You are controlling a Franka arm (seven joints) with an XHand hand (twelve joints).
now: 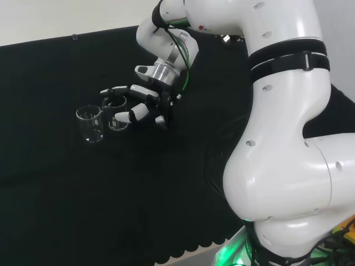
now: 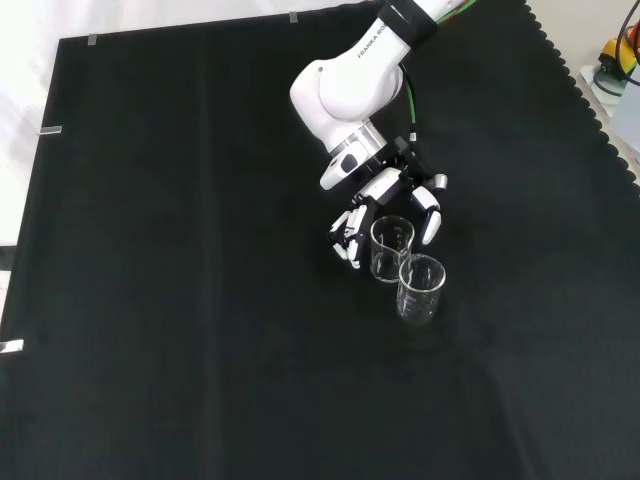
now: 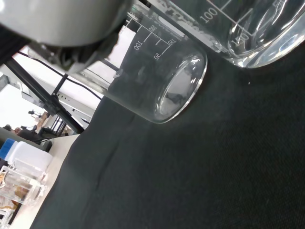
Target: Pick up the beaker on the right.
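we found hand point(image 2: 385, 205) spread around near beaker point(image 2: 391, 247), fingers either side, not yet pinching; far beaker point(image 2: 421, 287) just beside it. step: approach to grasp. next: curl fingers, lift clear.

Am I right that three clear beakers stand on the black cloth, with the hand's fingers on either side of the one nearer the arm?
Not quite: the front view shows two beakers, not three. The hand does have fingers on either side of the nearer beaker; the other beaker stands just beyond it on the black cloth.
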